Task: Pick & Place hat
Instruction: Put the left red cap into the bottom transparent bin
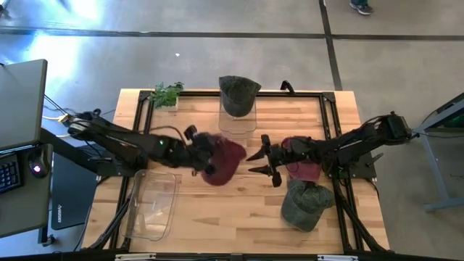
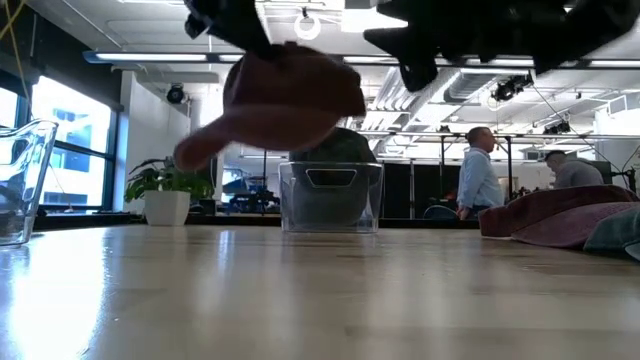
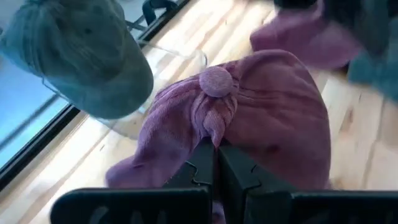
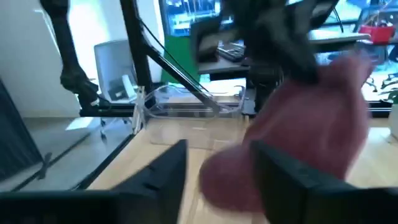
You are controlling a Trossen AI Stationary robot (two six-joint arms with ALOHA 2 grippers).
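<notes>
A maroon cap point(image 1: 223, 159) hangs from my left gripper point(image 1: 201, 154) above the table's middle. In the low view the cap point(image 2: 285, 100) is clear of the wood, its brim point(image 2: 205, 145) pointing down. My right gripper point(image 1: 255, 163) is open just right of it, touching nothing; its fingers point(image 4: 165, 171) frame the cap point(image 4: 305, 137). A second maroon cap point(image 1: 303, 165) lies on the table under the right arm, with a green cap point(image 1: 306, 205) nearer the front edge. Another green cap point(image 1: 239, 93) sits on a clear bin point(image 1: 237, 119). My left gripper point(image 3: 216, 152) pinches a gathered fold of the maroon cap's crown point(image 3: 212, 127), just beside the top button point(image 3: 216, 81), between its two shut fingers. The cap is lifted clear of the table and hangs from the fingers with its brim lowest.
A clear pitcher-like container point(image 1: 154, 203) lies at the table's near left. A potted plant point(image 1: 168, 94) stands at the far left corner. A black frame point(image 1: 328, 116) borders the table. People are in the room beyond point(image 2: 478, 175). Bare wood shows near the front middle.
</notes>
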